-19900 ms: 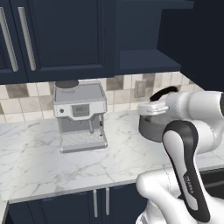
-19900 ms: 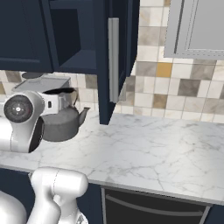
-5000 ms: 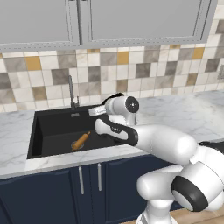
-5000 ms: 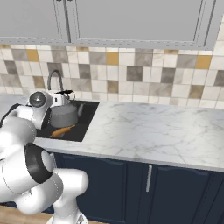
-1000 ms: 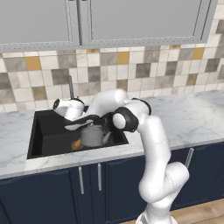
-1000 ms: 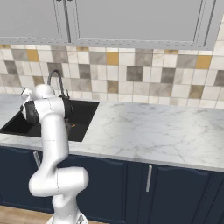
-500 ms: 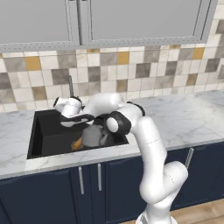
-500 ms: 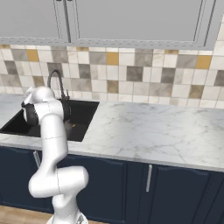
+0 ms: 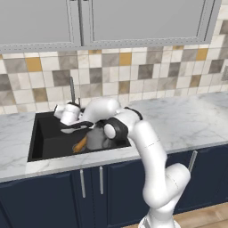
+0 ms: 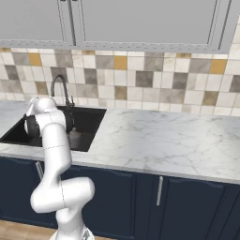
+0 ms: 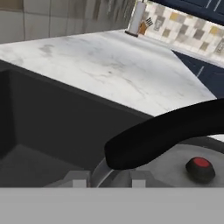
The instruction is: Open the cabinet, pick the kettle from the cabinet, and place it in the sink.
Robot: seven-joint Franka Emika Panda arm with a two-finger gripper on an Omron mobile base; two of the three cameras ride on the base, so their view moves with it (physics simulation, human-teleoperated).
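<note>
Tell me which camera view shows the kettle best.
The hand view: the kettle sits close up, with its black arched handle, grey lid and red knob clear. The left base view shows part of its grey body in the sink, behind the arm. The right base view shows just a grey sliver.

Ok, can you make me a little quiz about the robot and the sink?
1. True or false: the kettle stands on the counter.
2. What colour is the knob on the kettle lid?
3. The orange thing in the sink lies: A) beside the kettle, B) on the counter, C) on the tap.

Key: 1. False, it is down in the sink. 2. Red. 3. A.
</note>
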